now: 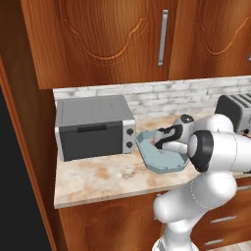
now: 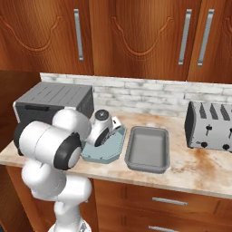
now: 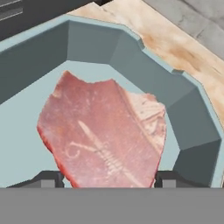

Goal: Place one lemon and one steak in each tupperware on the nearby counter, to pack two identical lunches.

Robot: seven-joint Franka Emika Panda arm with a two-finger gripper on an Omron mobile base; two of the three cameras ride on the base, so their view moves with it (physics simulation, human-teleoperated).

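The steak point(image 3: 103, 131) was seen between the two dark fingertips of the gripper point(image 3: 107, 180), low inside the pale blue tupperware point(image 3: 192, 127) on the counter point(image 1: 98, 179), apparently set down; the jaws stood open around it; the greyer tupperware point(image 2: 147, 148) stood just beside.

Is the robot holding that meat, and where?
No, it looks not: the tool stands open around the steak's near end, in the blue tupperware.
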